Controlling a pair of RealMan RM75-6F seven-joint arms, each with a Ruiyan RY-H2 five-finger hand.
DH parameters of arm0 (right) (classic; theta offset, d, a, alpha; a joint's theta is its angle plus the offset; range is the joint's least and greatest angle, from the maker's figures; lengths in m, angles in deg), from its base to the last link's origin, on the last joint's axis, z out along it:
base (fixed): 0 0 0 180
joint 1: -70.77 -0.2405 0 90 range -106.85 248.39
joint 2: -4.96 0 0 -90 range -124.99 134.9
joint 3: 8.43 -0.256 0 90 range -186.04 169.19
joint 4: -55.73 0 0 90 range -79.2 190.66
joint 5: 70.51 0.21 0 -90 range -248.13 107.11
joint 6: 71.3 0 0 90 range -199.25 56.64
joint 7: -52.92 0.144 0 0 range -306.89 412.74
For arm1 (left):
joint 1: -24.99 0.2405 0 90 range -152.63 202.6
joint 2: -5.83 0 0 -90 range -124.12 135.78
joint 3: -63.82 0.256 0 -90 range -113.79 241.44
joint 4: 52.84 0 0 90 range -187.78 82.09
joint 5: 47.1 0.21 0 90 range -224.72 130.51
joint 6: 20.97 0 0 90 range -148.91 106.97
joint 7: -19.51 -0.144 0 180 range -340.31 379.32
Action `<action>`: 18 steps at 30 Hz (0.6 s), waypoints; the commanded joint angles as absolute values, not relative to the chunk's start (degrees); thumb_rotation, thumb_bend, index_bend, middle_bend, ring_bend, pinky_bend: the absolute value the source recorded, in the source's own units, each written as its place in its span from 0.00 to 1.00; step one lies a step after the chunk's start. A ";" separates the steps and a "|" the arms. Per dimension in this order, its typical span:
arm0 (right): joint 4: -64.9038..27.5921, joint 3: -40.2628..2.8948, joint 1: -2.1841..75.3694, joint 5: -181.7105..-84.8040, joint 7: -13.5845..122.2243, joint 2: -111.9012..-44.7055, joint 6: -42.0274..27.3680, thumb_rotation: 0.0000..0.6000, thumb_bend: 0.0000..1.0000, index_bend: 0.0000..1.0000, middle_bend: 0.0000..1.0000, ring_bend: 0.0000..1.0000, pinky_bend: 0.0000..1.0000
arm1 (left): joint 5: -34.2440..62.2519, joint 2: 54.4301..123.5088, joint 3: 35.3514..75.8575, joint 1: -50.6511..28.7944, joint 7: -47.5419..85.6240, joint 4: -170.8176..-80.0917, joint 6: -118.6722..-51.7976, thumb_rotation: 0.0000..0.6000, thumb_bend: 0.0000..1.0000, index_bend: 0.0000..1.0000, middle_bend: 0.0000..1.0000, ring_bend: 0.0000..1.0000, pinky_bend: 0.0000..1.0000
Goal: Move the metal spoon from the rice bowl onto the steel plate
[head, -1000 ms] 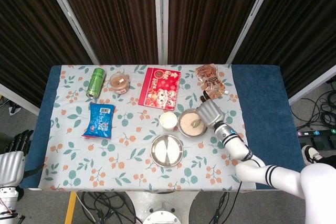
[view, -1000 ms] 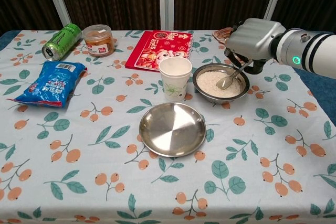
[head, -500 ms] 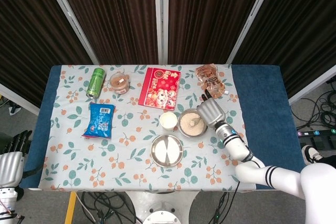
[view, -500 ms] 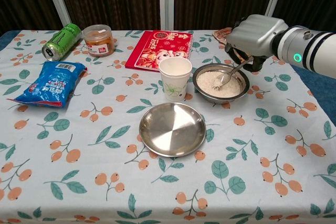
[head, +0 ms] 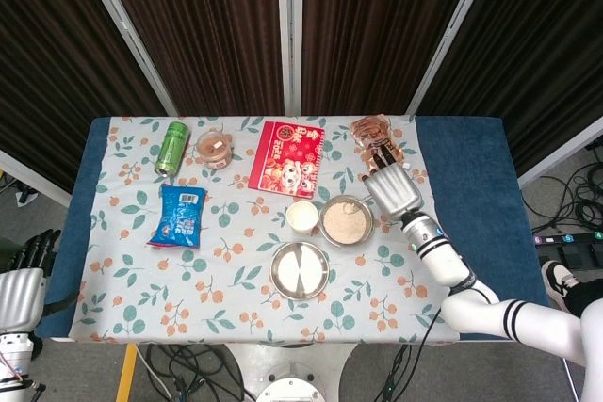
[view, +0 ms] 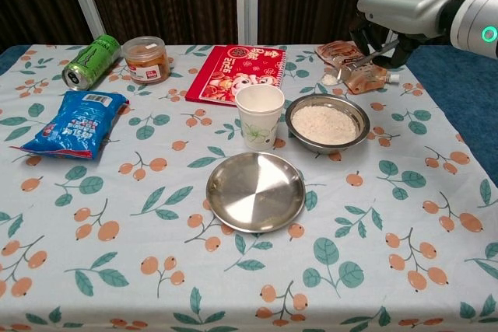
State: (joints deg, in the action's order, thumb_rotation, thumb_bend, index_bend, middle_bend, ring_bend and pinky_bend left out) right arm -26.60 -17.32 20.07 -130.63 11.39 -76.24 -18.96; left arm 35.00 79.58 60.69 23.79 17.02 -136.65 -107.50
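The metal spoon [view: 332,78] hangs in the air above the far rim of the rice bowl [view: 327,124], tilted with its scoop down and to the left. My right hand [view: 410,4] grips its handle up at the top right of the chest view. In the head view the right hand [head: 392,191] sits just right of the rice bowl [head: 345,221]. The steel plate [view: 255,190] lies bare in front of the bowl, nearer me, and shows as the steel plate [head: 300,270] in the head view. My left hand [head: 19,281] hangs off the table's left edge, holding nothing.
A paper cup [view: 259,114] stands just left of the bowl. A snack pouch [view: 354,64] lies behind the bowl, under the spoon. Further left are a red booklet [view: 237,71], a jar [view: 145,58], a green can [view: 92,60] and a blue bag [view: 74,122].
My right hand has risen, lifting the spoon out of the rice. The left hand has not moved.
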 commanded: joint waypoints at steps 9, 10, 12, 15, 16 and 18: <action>-22.81 -19.11 12.83 -128.38 6.30 -82.81 -22.68 1.00 0.33 0.59 0.52 0.17 0.10 | 34.68 79.78 61.03 24.55 17.90 -135.96 -107.95 1.00 0.06 0.12 0.18 0.12 0.21; -21.90 -19.06 11.91 -128.05 5.25 -83.80 -23.11 1.00 0.33 0.59 0.52 0.17 0.10 | 34.63 79.86 61.10 24.68 18.10 -135.74 -107.99 1.00 0.06 0.12 0.18 0.12 0.21; -20.51 -18.78 10.48 -127.86 3.26 -85.06 -23.64 1.00 0.33 0.59 0.52 0.17 0.10 | 34.56 79.97 61.21 24.89 18.38 -135.46 -108.07 1.00 0.06 0.12 0.18 0.12 0.21; -19.05 -18.08 8.27 -128.36 -0.14 -86.39 -24.19 1.00 0.33 0.59 0.52 0.17 0.10 | 34.45 80.13 61.24 25.20 18.94 -135.05 -108.30 1.00 0.06 0.12 0.18 0.12 0.21; -18.82 -17.74 7.53 -129.24 -1.35 -86.62 -23.98 1.00 0.33 0.59 0.52 0.17 0.10 | 34.38 80.18 61.22 25.31 19.12 -134.90 -108.40 1.00 0.06 0.12 0.18 0.12 0.21; -18.48 -16.94 6.55 -131.07 -3.41 -86.66 -23.47 1.00 0.33 0.59 0.52 0.17 0.10 | 34.30 80.28 61.28 25.51 19.27 -134.72 -108.51 1.00 0.06 0.12 0.18 0.12 0.21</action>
State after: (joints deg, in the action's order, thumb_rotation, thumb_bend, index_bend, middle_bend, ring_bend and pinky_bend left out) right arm -19.26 -17.81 7.92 -129.47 -1.52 -86.09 -23.65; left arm 34.31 80.26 61.26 25.48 19.25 -134.74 -108.49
